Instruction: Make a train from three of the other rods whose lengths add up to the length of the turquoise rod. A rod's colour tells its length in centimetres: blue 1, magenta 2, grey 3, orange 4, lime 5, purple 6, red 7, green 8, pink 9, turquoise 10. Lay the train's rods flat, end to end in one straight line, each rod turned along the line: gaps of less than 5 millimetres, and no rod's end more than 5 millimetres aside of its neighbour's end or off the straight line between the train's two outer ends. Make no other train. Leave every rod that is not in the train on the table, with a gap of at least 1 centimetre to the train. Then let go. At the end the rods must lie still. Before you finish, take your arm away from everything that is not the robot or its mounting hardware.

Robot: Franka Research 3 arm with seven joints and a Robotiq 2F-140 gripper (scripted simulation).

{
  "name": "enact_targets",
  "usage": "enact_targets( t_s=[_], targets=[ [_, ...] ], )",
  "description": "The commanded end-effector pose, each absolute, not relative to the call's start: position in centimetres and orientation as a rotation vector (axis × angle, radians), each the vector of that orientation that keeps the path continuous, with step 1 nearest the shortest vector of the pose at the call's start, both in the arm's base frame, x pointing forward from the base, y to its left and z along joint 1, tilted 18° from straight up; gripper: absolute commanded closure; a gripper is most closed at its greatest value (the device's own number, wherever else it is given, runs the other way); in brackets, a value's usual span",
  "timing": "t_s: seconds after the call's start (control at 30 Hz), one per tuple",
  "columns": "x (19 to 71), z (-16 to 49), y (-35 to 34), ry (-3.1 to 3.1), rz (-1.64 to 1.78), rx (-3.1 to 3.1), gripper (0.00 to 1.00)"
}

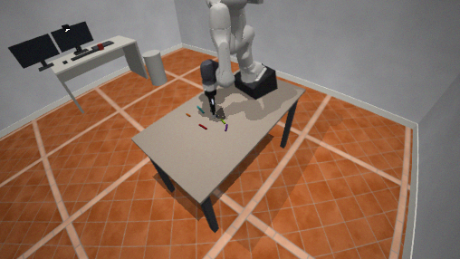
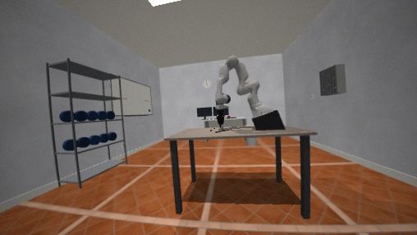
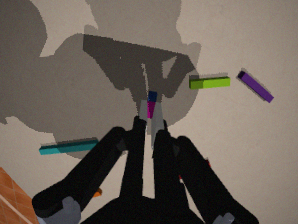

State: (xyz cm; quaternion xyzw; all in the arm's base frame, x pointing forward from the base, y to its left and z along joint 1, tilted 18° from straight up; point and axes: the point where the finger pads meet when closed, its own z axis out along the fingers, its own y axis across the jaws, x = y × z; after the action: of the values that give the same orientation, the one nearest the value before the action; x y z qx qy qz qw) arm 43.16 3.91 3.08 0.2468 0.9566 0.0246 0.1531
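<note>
Wrist view: gripper (image 3: 150, 123) clamped on magenta rod (image 3: 150, 111), blue rod (image 3: 152, 96) just past its tip. Lime rod (image 3: 209, 83) + purple rod (image 3: 256, 86) to right, turquoise rod (image 3: 68, 147) left, all flat on table (image 3: 253, 23).

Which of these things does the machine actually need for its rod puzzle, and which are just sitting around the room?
In the job: gripper, shut on magenta rod; blue rod; lime rod; purple rod; turquoise rod; red rod; orange rod; table.
Just lying about: desk, monitors, bin, shelf unit.
</note>
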Motion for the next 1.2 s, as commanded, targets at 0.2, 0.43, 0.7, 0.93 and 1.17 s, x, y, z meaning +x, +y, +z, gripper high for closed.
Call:
enact_targets(
  t_s=[0.2, 0.43, 0.7, 0.93, 1.17],
  targets=[
    [43.34, 3.20, 3.86, 2.739, 0.071, 0.704, 0.90],
    [43.34, 3.20, 3.86, 2.739, 0.071, 0.704, 0.85],
    [43.34, 3.20, 3.86, 2.739, 0.071, 0.704, 0.85],
    [43.33, 3.22, 3.86, 2.739, 0.071, 0.704, 0.85],
    [43.31, 3.28, 3.85, 2.739, 0.070, 0.704, 0.85]
  ],
)
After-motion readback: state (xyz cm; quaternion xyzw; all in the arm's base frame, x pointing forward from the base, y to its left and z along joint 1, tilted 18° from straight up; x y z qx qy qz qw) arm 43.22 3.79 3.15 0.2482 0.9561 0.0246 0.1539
